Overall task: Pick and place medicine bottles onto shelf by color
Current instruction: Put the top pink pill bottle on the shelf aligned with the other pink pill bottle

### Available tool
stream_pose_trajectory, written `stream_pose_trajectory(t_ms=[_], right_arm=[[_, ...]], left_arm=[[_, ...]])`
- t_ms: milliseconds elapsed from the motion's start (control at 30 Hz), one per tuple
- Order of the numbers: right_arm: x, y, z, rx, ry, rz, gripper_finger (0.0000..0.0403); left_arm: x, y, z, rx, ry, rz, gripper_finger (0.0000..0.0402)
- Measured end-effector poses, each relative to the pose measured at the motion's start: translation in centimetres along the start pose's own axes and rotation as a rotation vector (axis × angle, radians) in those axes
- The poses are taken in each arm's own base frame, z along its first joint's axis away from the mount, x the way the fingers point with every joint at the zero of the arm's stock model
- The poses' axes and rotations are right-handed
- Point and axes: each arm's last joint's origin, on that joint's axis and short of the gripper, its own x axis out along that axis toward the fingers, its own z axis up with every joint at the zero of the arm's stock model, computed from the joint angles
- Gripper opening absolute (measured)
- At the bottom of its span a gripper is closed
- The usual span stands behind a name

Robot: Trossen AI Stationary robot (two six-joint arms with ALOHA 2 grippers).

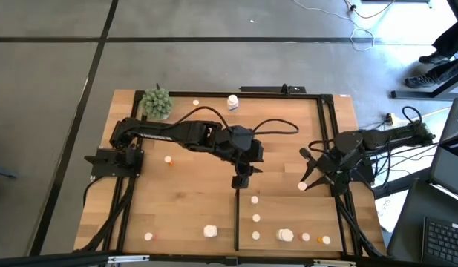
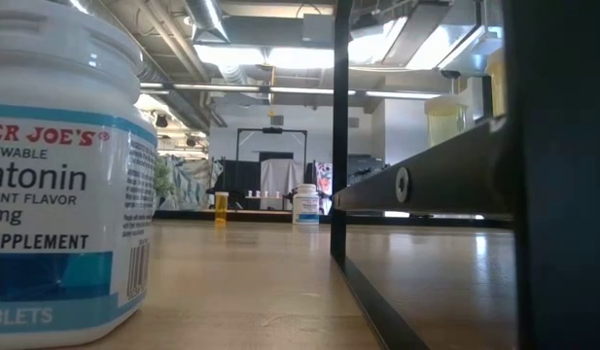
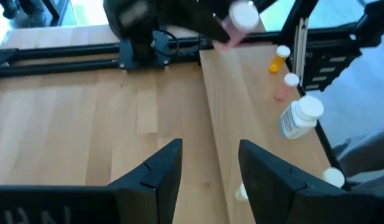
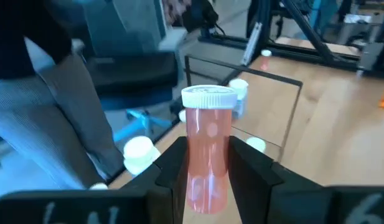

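gripping pink bottle (image 4: 207, 149) upright, right gripper (image 4: 207, 171) fingers clamp its sides above shelf (image 1: 288, 211); left gripper (image 3: 210, 168) fingers apart, empty, over counter (image 1: 184, 200).

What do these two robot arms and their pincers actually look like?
Both arms are dark, nearly black, built of chunky jointed segments with black cables looping alongside them. The left gripper and the right gripper each end in two flat, angular black fingers. White markings are visible on the grippers.
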Motion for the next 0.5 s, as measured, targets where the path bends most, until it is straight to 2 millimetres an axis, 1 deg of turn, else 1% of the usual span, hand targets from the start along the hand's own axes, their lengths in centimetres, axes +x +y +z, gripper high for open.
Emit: stream_pose_trajectory(t_ms=[167, 300, 367, 500], right_arm=[[0.9, -1.1, -3.2, 0.035, -0.135, 0.028, 0.0103], [1.3, -1.8, -5.3, 0.072, -0.169, 0.058, 0.0103], [1.5, -2.0, -6.1, 0.09, -0.184, 0.071, 0.0103], [1.7, -2.3, -7.3, 0.053, -0.208, 0.062, 0.0103]], left_arm=[[0.0, 0.3, 0.3, -0.009, -0.029, 0.006, 0.0151], [0.0, 0.7, 0.4, -0.015, -0.041, 0.013, 0.0151], [0.0, 0.9, 0.4, -0.018, -0.041, 0.017, 0.0151], [0.0, 1.3, 0.4, -0.049, -0.04, 0.023, 0.0151]])
